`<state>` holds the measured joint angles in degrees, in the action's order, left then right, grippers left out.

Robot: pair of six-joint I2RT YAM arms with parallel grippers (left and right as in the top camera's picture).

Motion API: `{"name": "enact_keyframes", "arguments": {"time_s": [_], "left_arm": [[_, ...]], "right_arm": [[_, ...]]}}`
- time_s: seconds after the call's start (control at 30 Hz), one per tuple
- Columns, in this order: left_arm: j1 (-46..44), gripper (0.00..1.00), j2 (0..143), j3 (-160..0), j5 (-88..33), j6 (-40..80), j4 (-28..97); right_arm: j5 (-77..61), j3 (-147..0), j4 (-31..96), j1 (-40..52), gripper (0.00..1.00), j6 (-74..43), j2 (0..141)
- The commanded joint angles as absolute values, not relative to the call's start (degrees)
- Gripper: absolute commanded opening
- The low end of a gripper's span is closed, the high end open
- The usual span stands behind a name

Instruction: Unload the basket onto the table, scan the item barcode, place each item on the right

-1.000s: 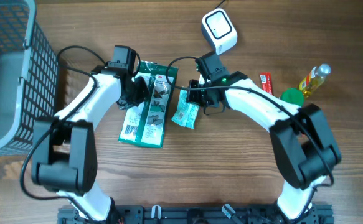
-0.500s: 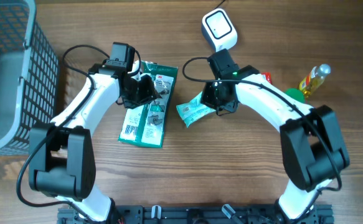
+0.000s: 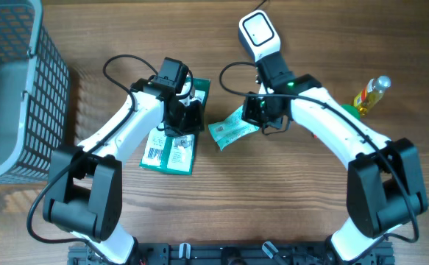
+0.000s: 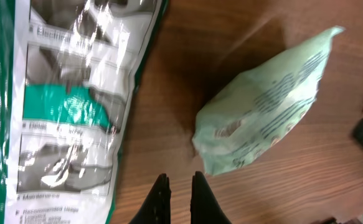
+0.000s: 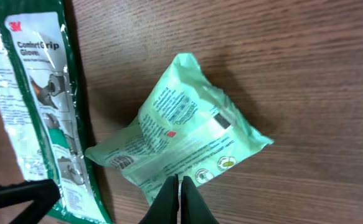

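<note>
A light green pouch [image 3: 231, 132] lies angled on the wood just right of a green and white glove package [image 3: 171, 151]. My right gripper [image 3: 254, 112] is shut and empty, its fingertips [image 5: 180, 180] above the pouch. The white scanner [image 3: 259, 34] stands at the back, behind the right arm. My left gripper [image 3: 192, 118] is shut and holds nothing. It hangs over bare wood [image 4: 180, 177] between the glove package [image 4: 69, 106] and the pouch [image 4: 262, 112].
A grey wire basket [image 3: 8, 88] fills the left edge of the table. A yellow bottle [image 3: 372, 92] lies at the far right. The glove package [image 5: 38, 93] runs along the left of the right wrist view.
My left gripper has travelled right across the glove package toward the pouch. The right gripper has shifted right and up, and the pouch has turned and moved.
</note>
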<state>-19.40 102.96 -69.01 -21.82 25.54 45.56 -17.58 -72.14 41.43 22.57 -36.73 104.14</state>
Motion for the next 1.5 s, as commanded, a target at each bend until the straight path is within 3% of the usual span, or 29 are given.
{"name": "enact_keyframes", "arguments": {"time_s": [0.0, 0.13, 0.4, 1.0, 1.3, 1.47], "left_arm": [[-19.77, 0.04, 102.00, -69.65, -23.00, 24.23, 46.89], [-19.88, 0.04, 102.00, -69.67, -28.47, 24.23, 46.94], [-20.82, 0.04, 102.00, -69.47, -28.40, 24.23, 46.78], [-29.82, 0.04, 102.13, -69.34, -10.74, 28.53, 46.54], [-30.92, 0.04, 105.30, -69.34, -10.83, 29.45, 42.28], [-30.92, 0.04, 105.51, -69.34, -10.81, 29.47, 37.41]], "right_arm": [[-22.98, -71.61, 42.76, 20.25, 0.04, -31.83, 102.87], [-22.98, -71.61, 44.03, 19.79, 0.04, -29.04, 102.87], [-22.98, -71.61, 44.18, 19.79, 0.04, -29.10, 102.87], [-24.58, -70.96, 43.88, 20.08, 0.04, -29.10, 102.91], [-27.53, -68.10, 37.08, 20.08, 0.04, -28.82, 102.96], [-25.61, -64.95, 31.75, 20.08, 0.04, -34.96, 103.24]]}}
